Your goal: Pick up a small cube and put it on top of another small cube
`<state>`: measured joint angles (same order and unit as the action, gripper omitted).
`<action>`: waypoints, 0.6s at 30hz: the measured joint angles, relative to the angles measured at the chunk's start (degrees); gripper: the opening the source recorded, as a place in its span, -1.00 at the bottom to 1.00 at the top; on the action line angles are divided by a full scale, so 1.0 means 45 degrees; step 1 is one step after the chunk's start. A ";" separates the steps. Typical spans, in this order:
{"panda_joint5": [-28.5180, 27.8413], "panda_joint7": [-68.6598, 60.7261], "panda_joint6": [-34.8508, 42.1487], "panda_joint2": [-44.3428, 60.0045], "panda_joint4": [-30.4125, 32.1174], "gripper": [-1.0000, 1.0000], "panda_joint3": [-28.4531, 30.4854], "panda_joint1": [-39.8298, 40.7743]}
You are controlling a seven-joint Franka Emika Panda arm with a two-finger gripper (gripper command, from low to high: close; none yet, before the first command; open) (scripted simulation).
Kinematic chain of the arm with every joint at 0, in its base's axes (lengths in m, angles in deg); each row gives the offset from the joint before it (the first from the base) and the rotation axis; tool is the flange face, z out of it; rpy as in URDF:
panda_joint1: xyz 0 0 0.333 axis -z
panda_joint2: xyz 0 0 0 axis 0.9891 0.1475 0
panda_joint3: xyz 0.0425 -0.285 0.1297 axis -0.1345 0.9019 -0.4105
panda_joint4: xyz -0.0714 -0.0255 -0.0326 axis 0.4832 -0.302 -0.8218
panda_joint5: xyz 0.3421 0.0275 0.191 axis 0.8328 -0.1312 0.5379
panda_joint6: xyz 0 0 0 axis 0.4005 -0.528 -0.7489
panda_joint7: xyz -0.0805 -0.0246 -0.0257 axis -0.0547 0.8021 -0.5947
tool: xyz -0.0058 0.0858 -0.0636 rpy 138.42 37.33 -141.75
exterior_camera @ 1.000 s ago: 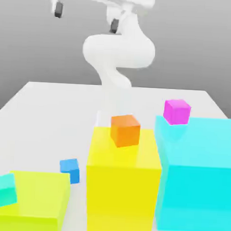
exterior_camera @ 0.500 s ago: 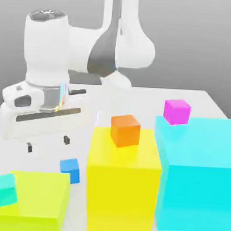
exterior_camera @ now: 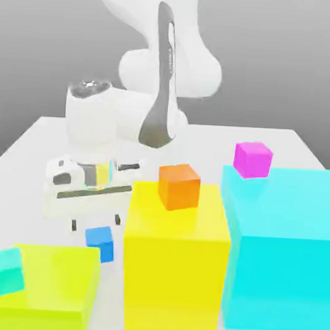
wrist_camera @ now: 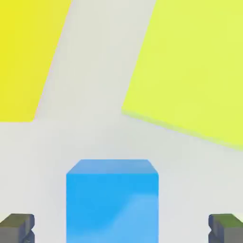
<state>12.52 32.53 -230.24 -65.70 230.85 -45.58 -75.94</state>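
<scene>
Gripper (exterior_camera: 94, 225) hangs just above the small blue cube (exterior_camera: 100, 242), jaws spread wide with one fingertip (wrist_camera: 18, 227) on each side of the cube and nothing held. The blue cube sits on the white table (exterior_camera: 53, 141), between the low lime block (exterior_camera: 52, 284) and the tall yellow block (exterior_camera: 176, 264). Teal cube (exterior_camera: 5, 271) rests on the lime block, orange cube (exterior_camera: 179, 186) on the yellow block, magenta cube (exterior_camera: 253, 159) on the big cyan block (exterior_camera: 286, 249).
</scene>
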 joint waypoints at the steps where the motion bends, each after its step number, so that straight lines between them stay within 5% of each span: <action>1: 0.0225 -0.0140 -0.0133 0.0171 -0.0044 0.00 -0.0063 -0.0006; 15: 0.3598 -0.2693 -0.2292 0.2672 -0.0307 0.00 -0.3602 0.2713; 16: 0.3640 -0.2771 -0.2459 0.2850 -0.0290 -1.00 -0.3898 0.3027; 18: 0.3637 -0.2767 -0.2454 0.2850 -0.0290 -1.00 -0.3898 0.3028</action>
<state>28.88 20.08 -241.28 -52.87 229.54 -63.12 -62.32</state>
